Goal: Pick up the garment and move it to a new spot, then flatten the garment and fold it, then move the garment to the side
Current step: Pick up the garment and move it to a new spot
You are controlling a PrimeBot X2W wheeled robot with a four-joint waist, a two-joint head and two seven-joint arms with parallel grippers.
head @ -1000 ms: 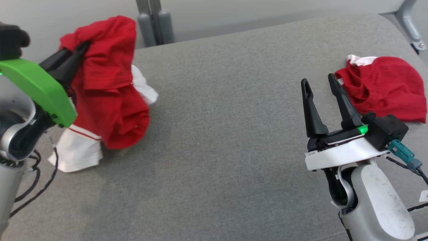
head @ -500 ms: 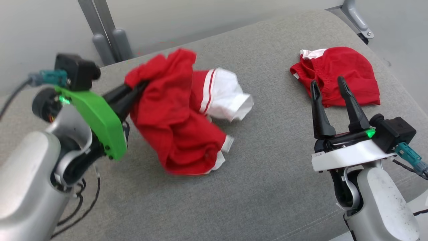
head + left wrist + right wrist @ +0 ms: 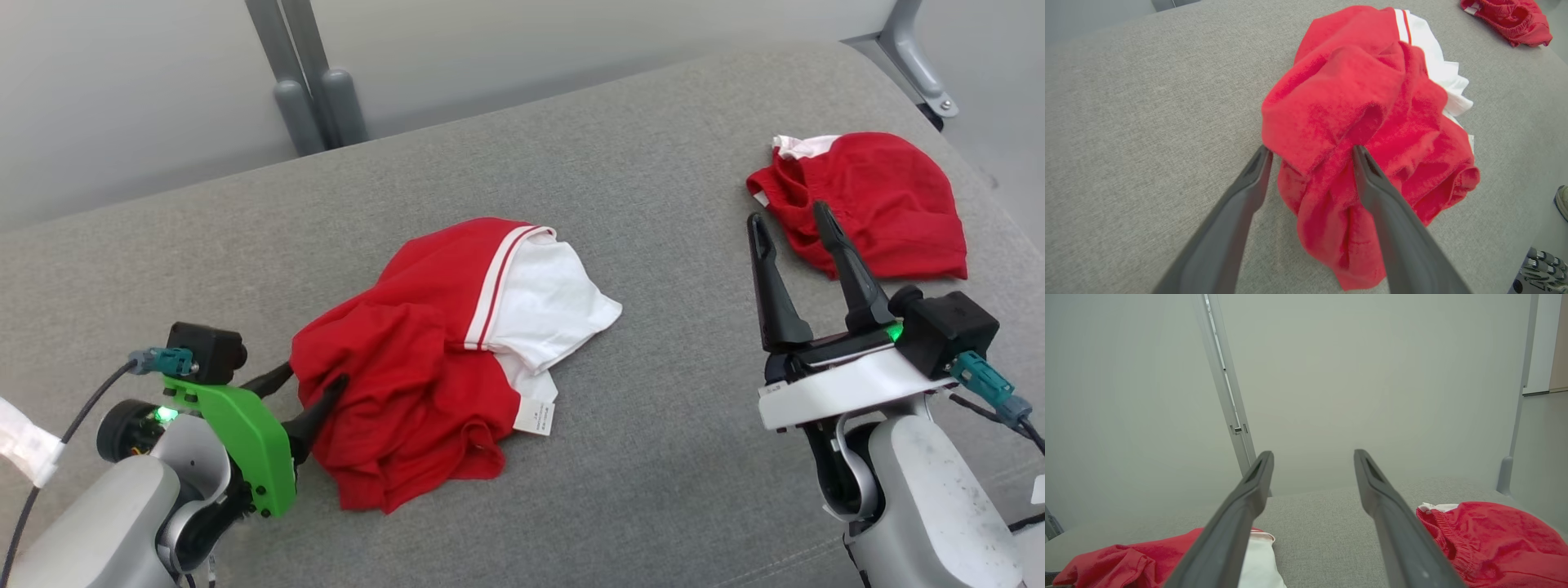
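The garment, red with a white sleeve and striped trim, lies crumpled on the grey padded table, left of centre. My left gripper stands open at its near-left edge. In the left wrist view the fingers straddle a raised red fold of the garment without pinching it. My right gripper hovers open and empty at the right, well apart from the garment. The right wrist view looks past the open right gripper over the garment toward the wall.
A second red garment with a white edge lies bunched at the table's far right, just beyond my right fingertips. Grey metal posts stand behind the table, and a frame leg at the back right. A shoe shows beyond the table edge.
My left gripper carried the garment from the far left toward the middle, lowered it onto the table and opened, letting it go. The head camera shifted. The right gripper stayed open.
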